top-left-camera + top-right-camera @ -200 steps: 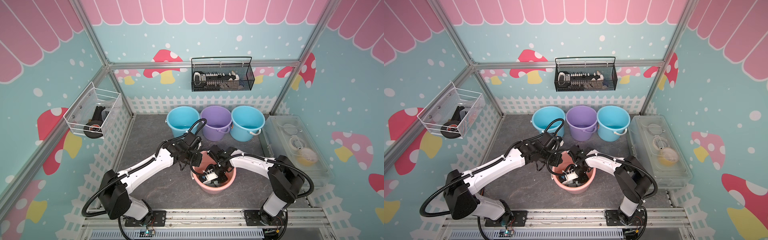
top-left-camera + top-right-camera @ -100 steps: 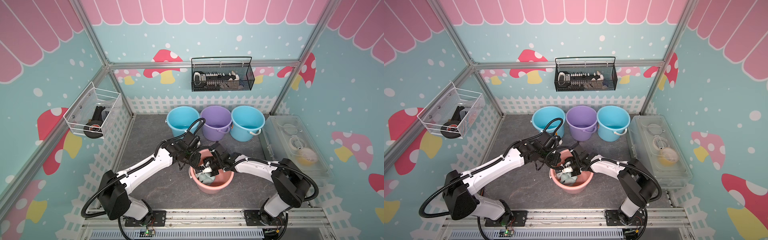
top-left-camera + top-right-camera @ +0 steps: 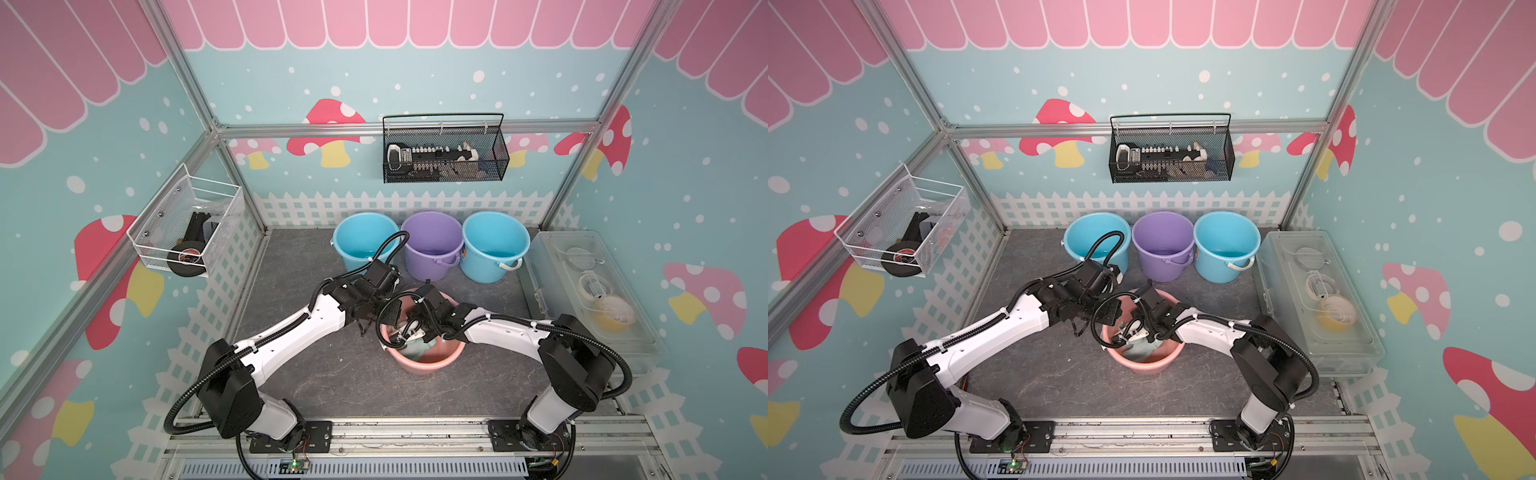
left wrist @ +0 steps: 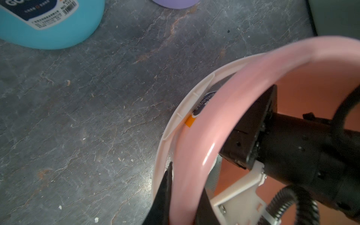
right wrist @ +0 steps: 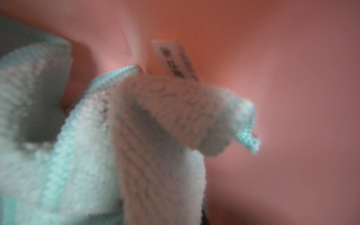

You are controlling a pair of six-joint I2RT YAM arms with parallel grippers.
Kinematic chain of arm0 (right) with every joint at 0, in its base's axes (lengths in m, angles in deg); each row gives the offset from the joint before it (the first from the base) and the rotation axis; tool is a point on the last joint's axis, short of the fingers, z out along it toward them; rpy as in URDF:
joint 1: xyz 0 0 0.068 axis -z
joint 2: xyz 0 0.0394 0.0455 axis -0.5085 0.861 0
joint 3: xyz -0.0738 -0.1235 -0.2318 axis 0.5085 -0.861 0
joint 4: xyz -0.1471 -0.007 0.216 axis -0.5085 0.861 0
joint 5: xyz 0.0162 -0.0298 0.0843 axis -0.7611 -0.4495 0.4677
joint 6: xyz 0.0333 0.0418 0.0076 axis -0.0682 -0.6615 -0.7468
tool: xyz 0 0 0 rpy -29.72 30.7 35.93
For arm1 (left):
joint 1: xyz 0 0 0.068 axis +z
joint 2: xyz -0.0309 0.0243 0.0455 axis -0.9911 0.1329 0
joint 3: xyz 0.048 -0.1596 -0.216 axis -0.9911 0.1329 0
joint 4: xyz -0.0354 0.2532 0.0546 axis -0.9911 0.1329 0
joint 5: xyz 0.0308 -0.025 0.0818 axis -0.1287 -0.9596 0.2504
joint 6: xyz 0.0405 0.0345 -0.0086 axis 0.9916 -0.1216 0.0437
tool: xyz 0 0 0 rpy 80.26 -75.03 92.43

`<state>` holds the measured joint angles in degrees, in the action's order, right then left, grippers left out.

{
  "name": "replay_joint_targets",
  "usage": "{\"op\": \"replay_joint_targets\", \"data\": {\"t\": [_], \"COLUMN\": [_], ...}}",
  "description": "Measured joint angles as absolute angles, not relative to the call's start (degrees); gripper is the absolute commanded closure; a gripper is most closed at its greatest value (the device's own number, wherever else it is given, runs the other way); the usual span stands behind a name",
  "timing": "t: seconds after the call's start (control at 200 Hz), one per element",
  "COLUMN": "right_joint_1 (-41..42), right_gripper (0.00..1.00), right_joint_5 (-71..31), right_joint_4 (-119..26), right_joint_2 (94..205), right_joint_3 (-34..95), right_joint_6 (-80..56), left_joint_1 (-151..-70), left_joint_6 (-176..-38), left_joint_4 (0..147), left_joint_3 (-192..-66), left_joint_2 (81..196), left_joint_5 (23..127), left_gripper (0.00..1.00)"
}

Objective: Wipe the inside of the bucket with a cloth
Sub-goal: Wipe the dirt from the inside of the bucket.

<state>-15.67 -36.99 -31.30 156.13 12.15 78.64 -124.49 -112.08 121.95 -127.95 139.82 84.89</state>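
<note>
The pink bucket (image 3: 424,368) (image 3: 1144,366) stands on the grey floor mat, in front of the other buckets. My left gripper (image 3: 385,319) (image 4: 183,189) is shut on its rim (image 4: 196,124) at the far left side, one black finger outside the wall and one inside. My right gripper (image 3: 409,338) (image 3: 1128,336) reaches down inside the bucket and is shut on the cloth. The cloth (image 3: 420,348) (image 3: 1142,345) (image 5: 136,126) is pale mint green and bunched against the pink inner wall (image 5: 292,78). The cloth hides the right fingers in the right wrist view.
Behind the pink bucket stand a blue bucket (image 3: 365,243), a purple one (image 3: 432,245) and another blue one (image 3: 494,245) in a row. A clear plastic box (image 3: 590,291) lines the right edge. A white wire basket (image 3: 187,224) and a black mesh basket (image 3: 444,153) hang on the walls.
My right gripper has swept the cloth from the middle of the bucket toward its far wall. The left gripper has kept its hold on the rim while shifting slightly.
</note>
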Motion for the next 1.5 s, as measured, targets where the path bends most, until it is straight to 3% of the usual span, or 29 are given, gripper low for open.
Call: {"op": "replay_joint_targets", "data": {"t": [0.405, 0.605, 0.8, 1.141, 1.341, 1.501], "right_joint_1": [-15.72, -15.96, -14.69, -12.61, -12.44, -12.26], "right_gripper": [1.00, 1.00, 1.00, 1.00, 1.00, 1.00], "right_joint_5": [-44.33, -38.54, -25.93, -5.42, 1.48, 0.63], "right_joint_4": [-1.16, 7.54, 10.87, 9.23, -3.52, -18.40], "right_joint_2": [157.18, 157.33, 157.92, 161.49, 160.90, 158.75], "right_joint_3": [23.43, 24.68, 24.52, 24.22, 20.13, 14.47], "right_joint_6": [78.08, 74.75, 73.84, 73.97, 70.91, 66.40], "left_joint_1": [-124.16, -124.31, -124.38, -124.38, -124.45, -124.47], "left_joint_6": [-112.32, -112.28, -112.26, -111.99, -110.75, -110.42], "left_joint_4": [121.62, 121.89, 122.26, 123.81, 124.79, 125.38], "left_joint_3": [-127.97, -128.41, -128.52, -128.69, -129.70, -130.05], "left_joint_2": [139.89, 140.26, 141.29, 141.33, 142.03, 142.18], "left_joint_5": [84.87, 83.45, 82.31, 81.94, 81.37, 81.65], "left_gripper": [1.00, 1.00, 1.00, 1.00, 1.00, 1.00]}}
